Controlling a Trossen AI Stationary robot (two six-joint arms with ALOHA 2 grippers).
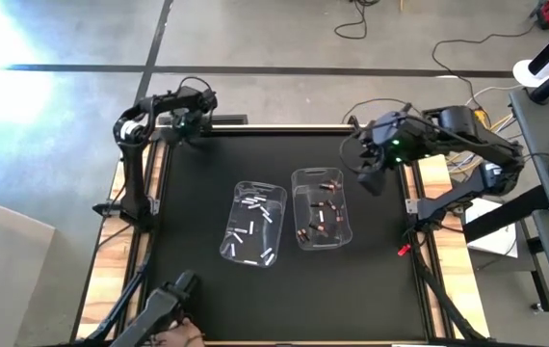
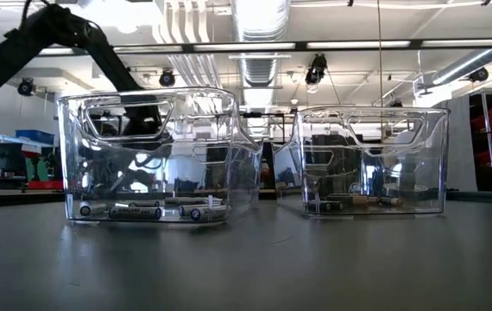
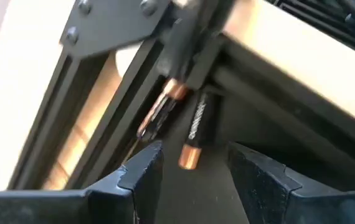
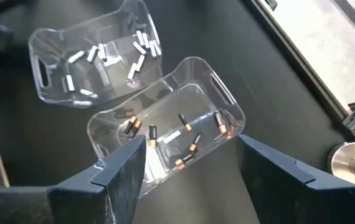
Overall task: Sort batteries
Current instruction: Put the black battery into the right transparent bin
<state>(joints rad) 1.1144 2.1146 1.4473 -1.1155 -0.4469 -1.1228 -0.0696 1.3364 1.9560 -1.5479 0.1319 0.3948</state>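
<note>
Two clear bins stand mid-table. The left bin point(image 1: 255, 224) holds several white batteries point(image 4: 137, 62). The right bin point(image 1: 320, 207) holds several dark batteries with copper ends point(image 4: 187, 146). My left gripper point(image 1: 197, 120) is open at the table's far left corner. In its wrist view a dark copper-ended battery point(image 3: 193, 134) lies on the black mat just ahead of the gap between the fingers point(image 3: 193, 180), against the table frame. A second such battery point(image 3: 162, 106) lies beside it. My right gripper point(image 1: 369, 178) is open and empty above the mat, right of the right bin.
The metal frame rail point(image 3: 103, 93) and wooden table border point(image 1: 159, 164) close in the far left corner. A dark mount point(image 1: 169, 299) and a person's hand point(image 1: 180, 335) are at the near edge. In the low view both bins point(image 2: 155, 155) stand side by side.
</note>
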